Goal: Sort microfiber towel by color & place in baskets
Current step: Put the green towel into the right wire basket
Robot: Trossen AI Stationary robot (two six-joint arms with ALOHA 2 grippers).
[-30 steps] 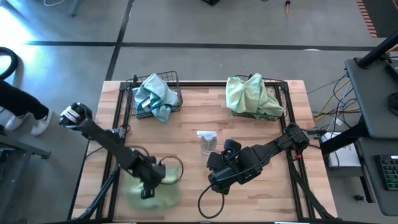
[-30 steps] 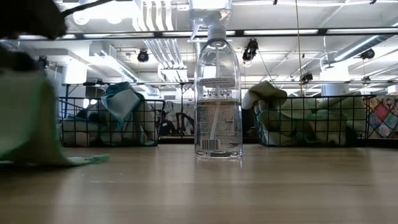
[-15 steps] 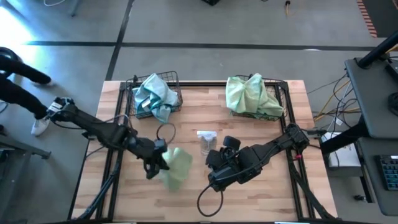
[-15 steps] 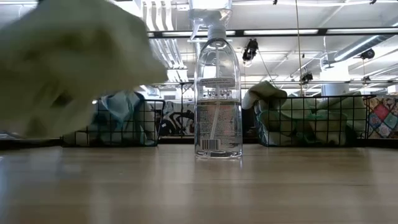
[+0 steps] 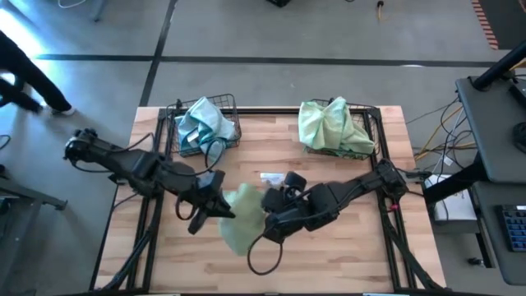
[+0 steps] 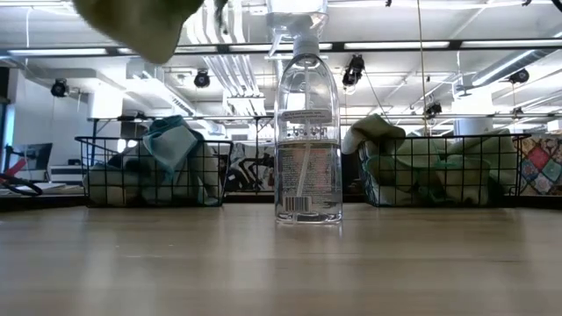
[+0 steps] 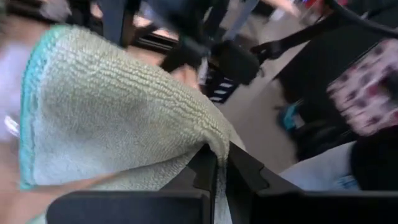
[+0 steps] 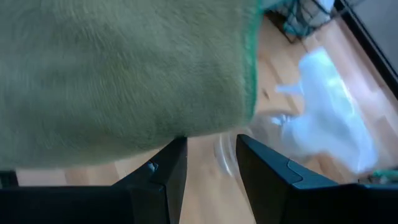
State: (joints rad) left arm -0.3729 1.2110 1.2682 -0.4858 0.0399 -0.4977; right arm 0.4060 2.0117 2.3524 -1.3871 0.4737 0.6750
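A pale green microfiber towel [image 5: 243,220] hangs in the air over the table's middle near part; the low view catches only its lower part [image 6: 140,22]. My left gripper [image 5: 222,209] is shut on it from the left. From the right, my right gripper [image 5: 265,224] stands open close by the towel [image 8: 124,74]. I cannot tell whether its fingers touch the cloth. The left basket [image 5: 205,127] holds light blue towels and the right basket [image 5: 337,127] holds pale green ones. Both stand at the far edge. My left gripper pinches a bunched fold of the green towel [image 7: 210,144] between its two shut fingers [image 7: 205,168]. The fingers come from the table's left, slanting slightly down. The towel drapes slack beyond and below them, lifted clear of the table.
A clear spray bottle [image 6: 307,132] stands upright at the table's middle, just beyond my right arm [image 5: 345,193]. A dark cable loop [image 5: 261,261] hangs from my right gripper. A person's legs [image 5: 25,74] show on the floor at far left.
My left gripper has risen from the near left of the table and swung toward the middle, tipping up from pointing down to nearly level. The green towel, which lay partly on the table, now hangs clear. My right gripper has edged left toward the towel.
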